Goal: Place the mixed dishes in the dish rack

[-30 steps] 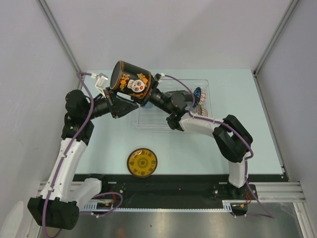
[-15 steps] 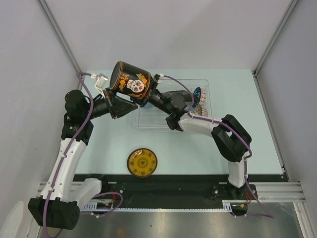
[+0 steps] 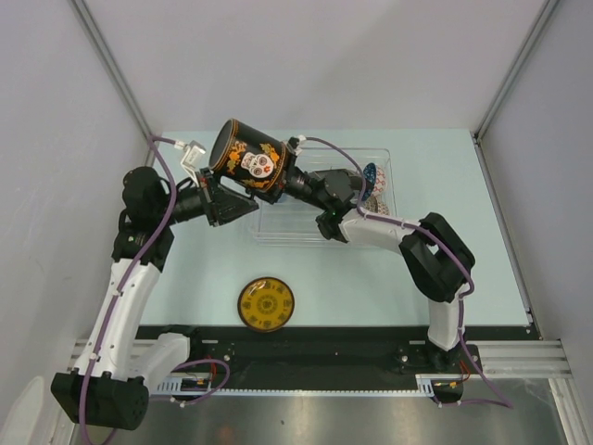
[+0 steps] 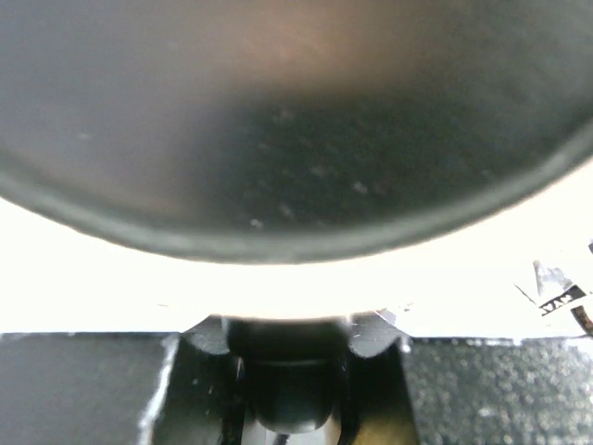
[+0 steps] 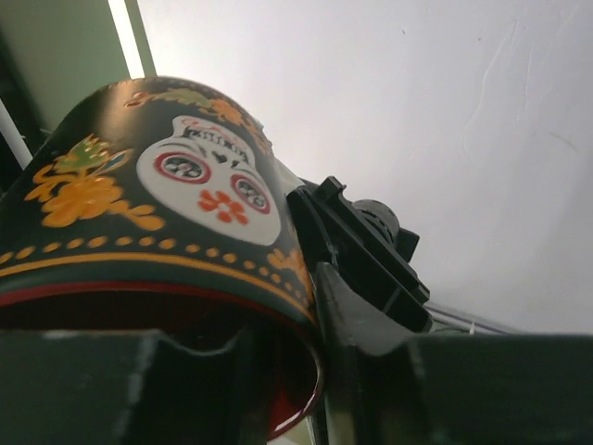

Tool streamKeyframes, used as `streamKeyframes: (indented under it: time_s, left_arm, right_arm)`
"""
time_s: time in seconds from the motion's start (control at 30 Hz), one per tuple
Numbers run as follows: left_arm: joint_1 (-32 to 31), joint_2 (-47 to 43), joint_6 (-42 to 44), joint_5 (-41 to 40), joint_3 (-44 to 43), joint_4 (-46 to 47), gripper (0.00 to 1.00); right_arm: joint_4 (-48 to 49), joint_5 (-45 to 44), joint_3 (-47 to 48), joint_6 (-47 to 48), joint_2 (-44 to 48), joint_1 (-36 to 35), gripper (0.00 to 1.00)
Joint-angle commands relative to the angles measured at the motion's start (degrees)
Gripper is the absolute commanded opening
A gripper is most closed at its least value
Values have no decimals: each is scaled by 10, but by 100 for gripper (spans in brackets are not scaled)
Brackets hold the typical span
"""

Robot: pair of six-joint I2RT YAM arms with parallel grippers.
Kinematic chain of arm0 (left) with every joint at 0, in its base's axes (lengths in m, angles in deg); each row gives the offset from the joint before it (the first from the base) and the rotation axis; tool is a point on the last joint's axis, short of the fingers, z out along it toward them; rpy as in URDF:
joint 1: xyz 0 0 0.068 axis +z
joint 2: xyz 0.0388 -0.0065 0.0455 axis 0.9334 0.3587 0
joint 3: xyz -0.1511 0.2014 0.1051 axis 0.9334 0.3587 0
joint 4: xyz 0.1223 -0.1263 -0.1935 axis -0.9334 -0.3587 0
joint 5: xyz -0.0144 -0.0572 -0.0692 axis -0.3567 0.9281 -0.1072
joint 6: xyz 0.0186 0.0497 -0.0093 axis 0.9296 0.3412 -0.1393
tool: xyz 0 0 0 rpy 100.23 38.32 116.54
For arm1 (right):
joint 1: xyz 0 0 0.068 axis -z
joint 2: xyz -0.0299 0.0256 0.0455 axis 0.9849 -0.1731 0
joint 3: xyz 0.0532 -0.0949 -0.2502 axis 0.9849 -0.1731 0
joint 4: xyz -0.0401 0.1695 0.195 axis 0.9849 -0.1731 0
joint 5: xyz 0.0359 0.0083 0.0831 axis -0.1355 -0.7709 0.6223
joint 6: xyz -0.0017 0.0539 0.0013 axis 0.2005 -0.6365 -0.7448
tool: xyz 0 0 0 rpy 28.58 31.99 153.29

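The black mug [image 3: 250, 162] with a white skull and orange flowers hangs tilted in the air over the left end of the see-through dish rack [image 3: 295, 225]. My left gripper [image 3: 225, 189] is shut on it from the lower left; in the left wrist view the mug's dark body [image 4: 296, 120] fills the top and a dark rounded part sits between the jaws of my left gripper [image 4: 289, 371]. My right gripper [image 3: 283, 182] straddles the red-lined rim of the mug [image 5: 167, 185], one finger inside and one finger [image 5: 361, 315] outside, with a gap inside. The yellow patterned saucer [image 3: 266, 304] lies on the table.
A blue-patterned bowl [image 3: 371, 175] stands on edge at the rack's right end, partly behind the right arm. The pale blue table [image 3: 204, 278] is walled in by grey panels on the left, the back and the right. The arms' black base rail runs along the near edge.
The left jaws have shut on the mug. The right jaws have loosened on the rim. The mug has shifted slightly to the right and tilted a little.
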Motion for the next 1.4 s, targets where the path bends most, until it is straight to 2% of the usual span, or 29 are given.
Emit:
streamKeyframes:
  time_s: [0.0, 0.13, 0.33, 0.47, 0.67, 0.8, 1.03, 1.23, 1.37]
  left_arm:
    - [8, -36, -21, 19, -39, 62, 0]
    - [8, -41, -37, 31, -36, 81, 0]
    - [8, -45, -53, 35, -29, 103, 0]
    - [9, -42, -48, 29, -41, 91, 0]
    - [14, -34, 51, 1, -104, -20, 0]
    - [28, -32, 60, 5, -117, -29, 0]
    - [33, -33, 58, -15, -102, -13, 0]
    - [26, 4, 187, -70, -88, -102, 0]
    - [-13, 23, 279, -149, -71, -127, 0]
  right_arm:
    - [33, 21, -10, 29, 34, 33, 32]
    - [34, 15, -18, 33, 34, 35, 38]
    - [43, 3, -18, 36, 30, 41, 38]
    - [17, 29, -20, 59, 37, 49, 39]
    - [-157, 92, -36, 178, 97, 86, 43]
    - [-288, 104, -46, 252, 143, 110, 43]
    - [-437, 122, -67, 352, 202, 142, 43]
    - [-576, 77, -70, 478, 328, 196, 43]
    - [-642, 47, -70, 526, 402, 222, 44]
